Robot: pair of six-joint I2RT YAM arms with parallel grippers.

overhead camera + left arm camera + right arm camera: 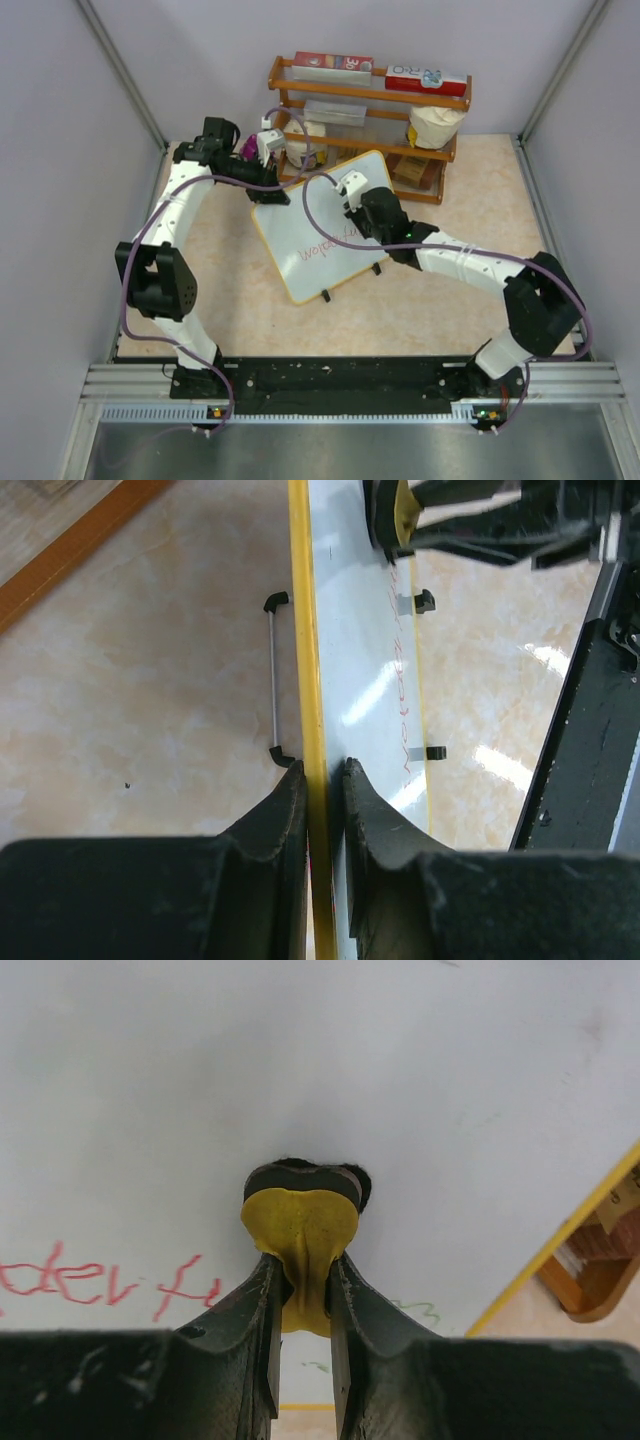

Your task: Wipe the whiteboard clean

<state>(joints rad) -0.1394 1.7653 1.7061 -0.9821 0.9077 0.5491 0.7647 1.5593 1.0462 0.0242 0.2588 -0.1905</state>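
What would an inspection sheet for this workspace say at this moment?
Surface: beige marbled tabletop, no spills seen.
Job's things: whiteboard sits askew mid-table. Its red writing is not yet wiped. A yellow eraser has its dark pad against the board.
Clutter: wooden rack at the far edge, loaded with boxes and a bag.
Grippers: left claw is shut on the whiteboard's yellow frame. Right claw is shut on the eraser.
Cables: purple cables run along both arms, and one loops above the board.
Surroundings: plain grey walls on three sides, metal rail at the near edge.
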